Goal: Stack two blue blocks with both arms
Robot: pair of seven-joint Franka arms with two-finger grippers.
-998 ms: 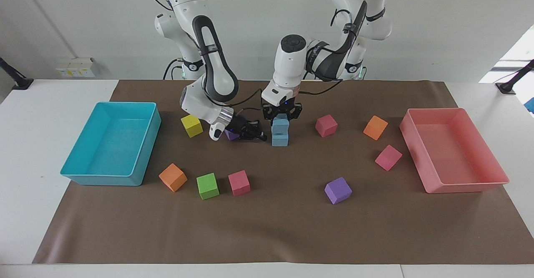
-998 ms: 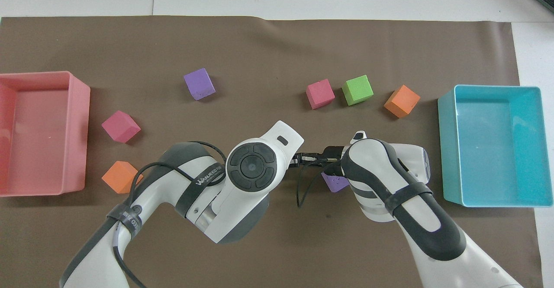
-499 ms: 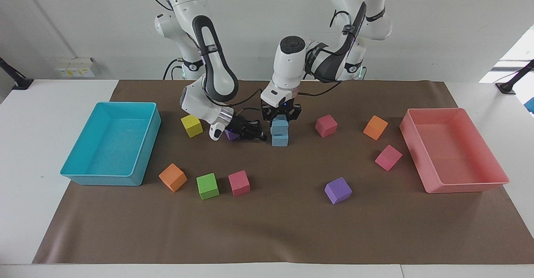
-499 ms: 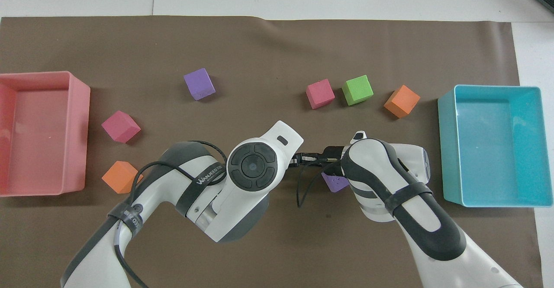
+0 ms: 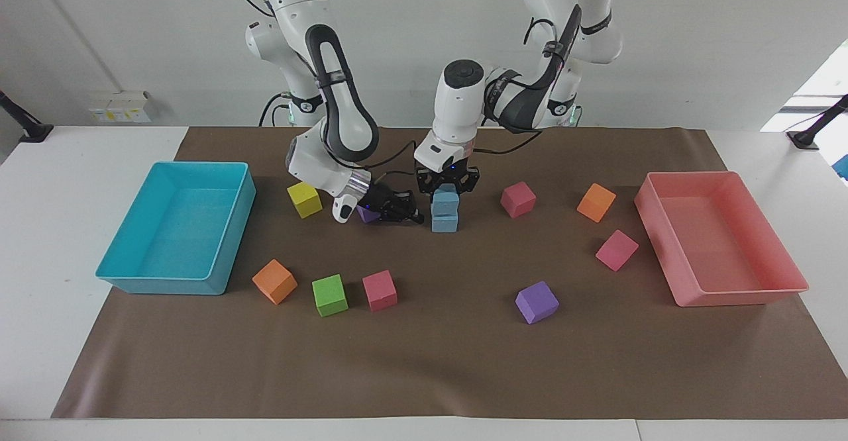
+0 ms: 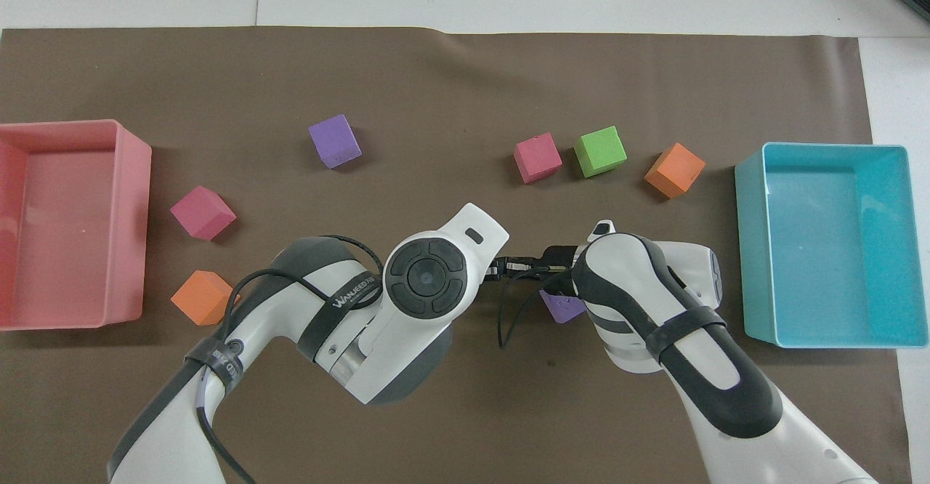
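Alignment decides the release: the left gripper pinches the upper blue block at centre frame, directly above the lower blue block on the mat, seemingly touching. Just beside, the right gripper waits, fingertips pressed together.

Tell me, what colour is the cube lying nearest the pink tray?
Pink, a deeper pink than the tray; the cube shows best in the facing view.
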